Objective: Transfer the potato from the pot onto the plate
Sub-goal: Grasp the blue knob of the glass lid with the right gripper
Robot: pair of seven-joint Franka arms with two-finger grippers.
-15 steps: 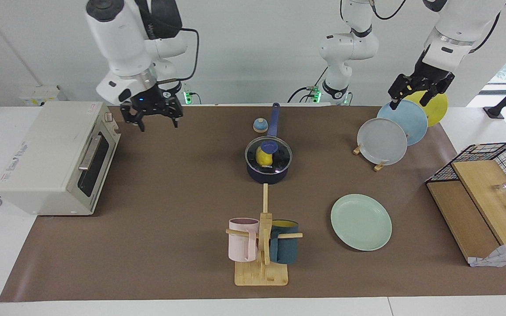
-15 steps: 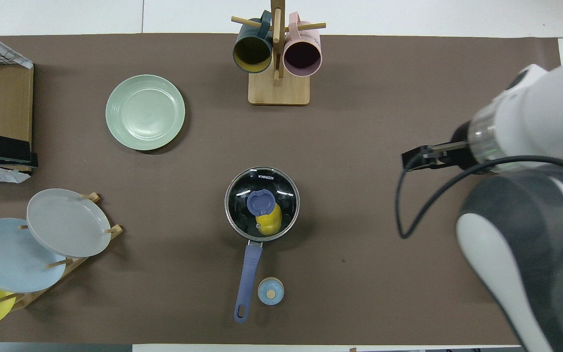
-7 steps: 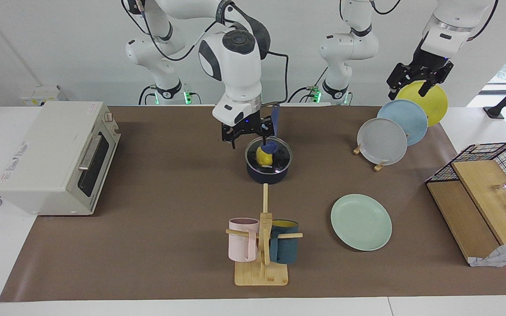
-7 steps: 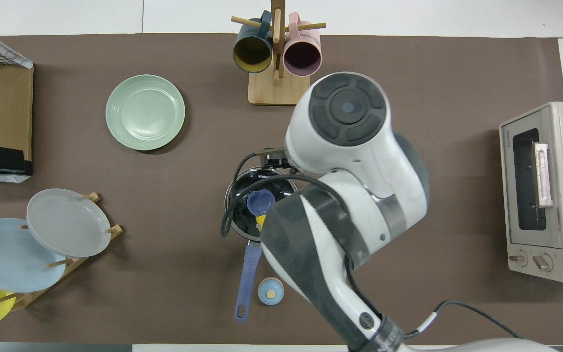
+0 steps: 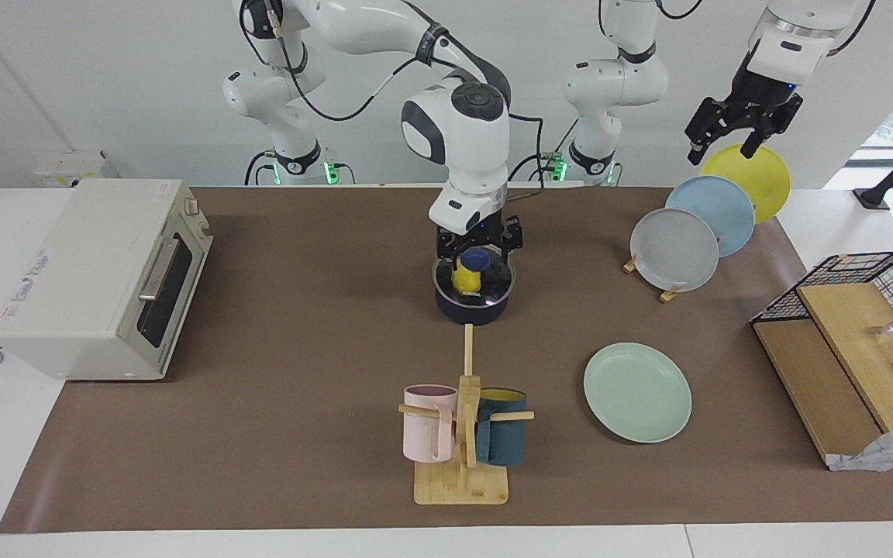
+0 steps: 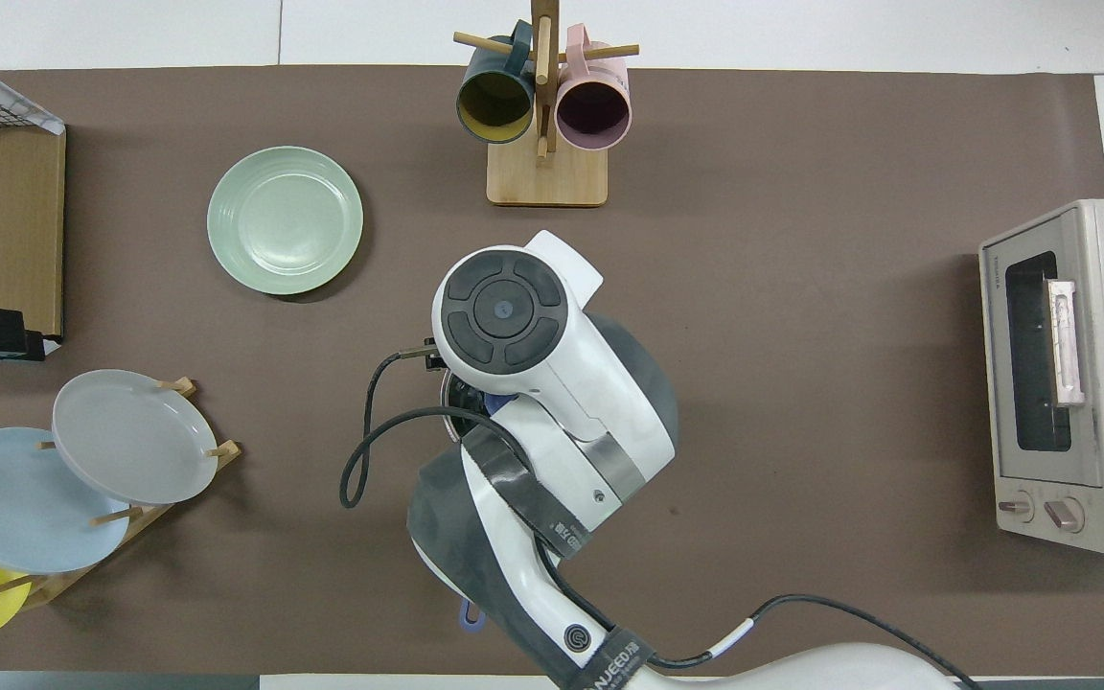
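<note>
**Right gripper over lidded pot, potato directly beneath**

Right gripper, fingers spread, empty, frame centre, just above lid knob. Potato inside pot, under glass lid. Plate lower right. Left gripper open, waiting upper right.

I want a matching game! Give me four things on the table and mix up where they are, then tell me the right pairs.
Things:
1. potato
2. plate
3. pink mug
4. right claw

Places:
A. hanging on the wooden mug stand
B. lying flat on the brown mat, with nothing on it
C. inside the pot, under its glass lid
D. right above the pot's lid knob

Right pairs: 1-C, 2-B, 3-A, 4-D
</note>
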